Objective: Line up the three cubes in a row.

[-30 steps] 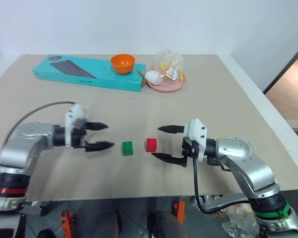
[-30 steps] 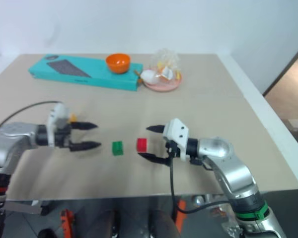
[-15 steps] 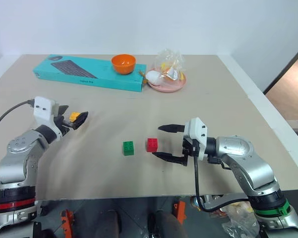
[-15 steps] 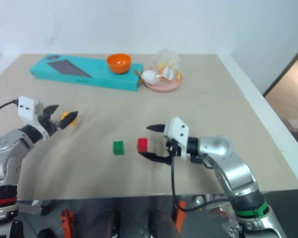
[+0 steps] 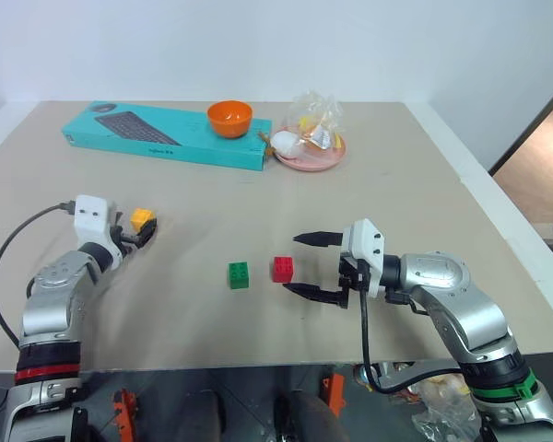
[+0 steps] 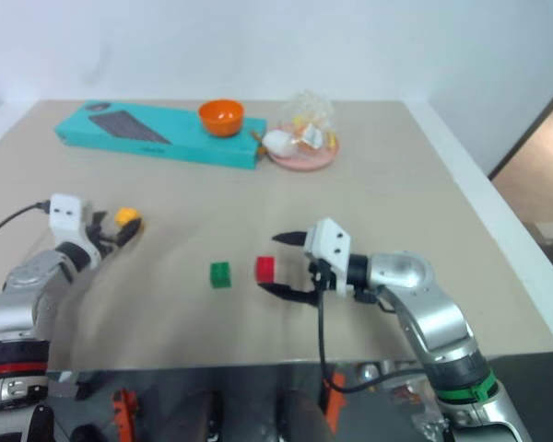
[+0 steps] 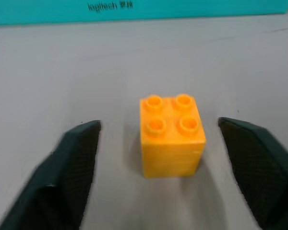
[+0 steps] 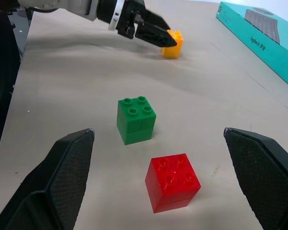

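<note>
The yellow cube (image 7: 172, 135) sits on the table at the left, between the fingers (image 7: 72, 167) of my left gripper (image 5: 140, 234). That gripper is open, with a gap on each side of the cube. The green cube (image 5: 238, 274) and the red cube (image 5: 282, 269) stand side by side near the table's middle, a small gap between them. My right gripper (image 5: 292, 263) is open just right of the red cube, pointing left, with nothing between its fingers. In the right wrist view the green cube (image 8: 136, 120), the red cube (image 8: 173, 182) and the yellow cube (image 8: 173, 44) are all seen.
A teal keyboard box (image 5: 166, 136) lies along the back of the table with an orange bowl (image 5: 229, 118) on it. A pink plate (image 5: 309, 157) holding a crumpled clear bag is beside it. The table's front edge (image 5: 258, 368) is close below the cubes.
My left arm swung away from the green cube to the left and forward, lowering to the yellow cube, and its fingers are still open around it. The right arm has stayed still.
</note>
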Controlling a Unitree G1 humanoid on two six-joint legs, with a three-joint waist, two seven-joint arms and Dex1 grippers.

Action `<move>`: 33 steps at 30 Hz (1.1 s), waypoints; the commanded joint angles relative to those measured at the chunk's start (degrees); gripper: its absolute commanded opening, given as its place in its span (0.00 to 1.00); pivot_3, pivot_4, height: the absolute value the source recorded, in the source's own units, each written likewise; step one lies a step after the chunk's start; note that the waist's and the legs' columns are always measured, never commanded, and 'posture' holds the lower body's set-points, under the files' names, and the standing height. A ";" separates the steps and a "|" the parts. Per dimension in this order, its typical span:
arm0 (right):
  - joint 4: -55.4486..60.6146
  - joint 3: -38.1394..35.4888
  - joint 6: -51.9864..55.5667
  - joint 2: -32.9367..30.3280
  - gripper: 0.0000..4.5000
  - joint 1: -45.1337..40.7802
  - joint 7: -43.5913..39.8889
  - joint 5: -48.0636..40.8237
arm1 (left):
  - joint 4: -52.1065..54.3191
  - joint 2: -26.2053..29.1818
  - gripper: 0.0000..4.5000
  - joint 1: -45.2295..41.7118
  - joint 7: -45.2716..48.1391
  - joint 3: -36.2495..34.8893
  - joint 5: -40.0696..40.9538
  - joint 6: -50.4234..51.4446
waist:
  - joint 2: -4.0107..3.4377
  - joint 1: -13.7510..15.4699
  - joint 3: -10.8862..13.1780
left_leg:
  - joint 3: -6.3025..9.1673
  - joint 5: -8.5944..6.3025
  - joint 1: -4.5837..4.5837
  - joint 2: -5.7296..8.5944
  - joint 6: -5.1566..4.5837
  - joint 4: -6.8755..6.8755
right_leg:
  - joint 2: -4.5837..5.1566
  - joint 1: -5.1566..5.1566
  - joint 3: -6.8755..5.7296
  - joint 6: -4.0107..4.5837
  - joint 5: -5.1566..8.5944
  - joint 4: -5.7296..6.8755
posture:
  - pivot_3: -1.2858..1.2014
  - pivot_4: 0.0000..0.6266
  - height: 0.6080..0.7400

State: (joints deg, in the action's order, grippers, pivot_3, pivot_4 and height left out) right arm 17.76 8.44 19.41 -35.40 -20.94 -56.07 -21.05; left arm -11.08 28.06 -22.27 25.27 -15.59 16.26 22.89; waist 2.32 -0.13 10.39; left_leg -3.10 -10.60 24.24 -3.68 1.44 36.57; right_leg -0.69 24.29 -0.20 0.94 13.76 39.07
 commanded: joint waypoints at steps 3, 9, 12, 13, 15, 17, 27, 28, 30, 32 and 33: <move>0.85 -1.16 -0.74 -0.24 1.00 -0.14 0.08 -0.04 | -3.11 0.72 0.42 -2.60 -0.70 0.09 -1.12 -1.90 | 0.00 -0.03 0.00 | 0.00 0.00 0.00 -0.01 0.00 0.00 | -0.01 0.00 -0.01 0.00 0.00 0.00 | 0.52 0.24 1.00; 1.35 -1.33 -0.58 -0.50 1.00 0.42 0.18 -0.10 | -5.12 1.45 0.29 -3.10 1.37 0.64 -1.45 -2.61 | 0.00 -0.01 0.00 | 0.00 0.01 0.00 -0.02 0.01 0.00 | -0.01 -0.01 -0.07 0.01 0.00 0.00 | 0.52 0.24 1.00; 1.61 -1.42 -0.38 -0.58 1.00 0.43 0.27 -0.18 | -2.61 2.97 0.29 -1.45 7.61 2.53 -0.35 -3.45 | 0.00 -0.01 0.00 | -0.01 0.02 -0.01 -0.02 0.02 0.00 | -0.01 -0.01 -0.07 0.02 -0.01 0.00 | 0.52 0.24 1.00; 1.72 -1.45 -0.31 -0.64 1.00 0.47 0.27 -0.22 | -1.34 3.87 0.29 -0.62 10.86 3.58 0.07 -4.29 | 0.00 -0.02 0.00 | -0.01 0.02 -0.01 -0.01 0.03 0.00 | -0.01 -0.01 -0.07 0.02 -0.01 0.00 | 0.52 0.24 1.00; 2.01 -1.54 -0.24 -0.91 1.00 0.67 0.12 -0.33 | 1.81 6.47 0.29 1.74 19.52 5.77 1.81 -5.70 | 0.00 -0.07 0.00 | -0.03 0.02 -0.01 -0.02 0.03 -0.03 | -0.01 0.00 -0.03 0.02 -0.01 0.00 | 0.52 0.24 1.00; 2.22 -1.59 -0.24 -1.26 1.00 0.98 -0.09 -0.41 | 3.08 9.11 0.29 4.11 29.17 6.91 3.47 -10.88 | 0.00 -0.11 0.00 | -0.03 0.01 0.00 -0.02 0.04 -0.05 | 0.01 0.03 0.01 0.03 0.02 -0.02 | 0.52 0.24 1.00; 3.13 -1.19 -0.10 -1.58 1.00 1.70 0.17 -0.37 | -5.01 14.07 0.29 3.79 51.28 10.64 3.88 -24.23 | -0.01 -0.02 0.00 | -0.03 0.02 -0.01 -0.11 0.02 -0.06 | 0.03 0.05 -0.11 0.17 0.01 -0.01 | 0.52 0.24 1.00; 3.20 -1.24 -0.04 -1.63 1.00 1.78 0.22 -0.36 | -6.06 13.92 0.29 3.48 52.32 11.08 3.63 -25.41 | -0.01 -0.01 0.00 | -0.04 0.02 -0.01 -0.11 0.02 -0.06 | 0.02 0.05 -0.10 0.17 0.01 -0.01 | 0.52 0.24 1.00; 3.27 -1.39 0.00 -1.78 1.00 1.94 0.24 -0.36 | -7.61 13.80 0.29 2.81 53.68 12.09 3.07 -26.79 | -0.01 -0.01 0.00 | -0.05 0.02 0.01 -0.11 0.02 -0.06 | 0.01 0.07 -0.09 0.17 0.02 -0.01 | 0.52 0.24 1.00; 3.42 -1.47 0.05 -1.90 1.00 2.11 0.31 -0.36 | -9.35 13.39 0.29 1.99 54.54 12.94 2.42 -28.55 | -0.01 0.01 0.00 | -0.03 0.02 0.03 -0.10 0.02 -0.06 | -0.01 0.07 -0.12 0.16 0.02 -0.01 | 0.52 0.24 1.00; 3.50 -1.52 0.07 -1.96 1.00 2.19 0.35 -0.34 | -10.12 13.00 0.29 1.50 54.70 13.29 2.20 -29.19 | -0.01 0.01 0.00 | -0.03 0.02 0.03 -0.09 0.02 -0.06 | -0.02 0.07 -0.12 0.16 0.02 -0.01 | 0.52 0.24 1.00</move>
State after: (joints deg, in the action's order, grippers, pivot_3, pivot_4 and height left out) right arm 18.68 8.39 19.80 -36.82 -18.69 -55.91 -21.02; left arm -20.32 41.21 -19.89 78.85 -2.76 18.96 -4.46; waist 2.31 -0.12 10.39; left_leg -3.14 -10.58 24.27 -3.77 1.46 36.51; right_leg -0.71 24.36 -0.31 1.10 13.79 39.06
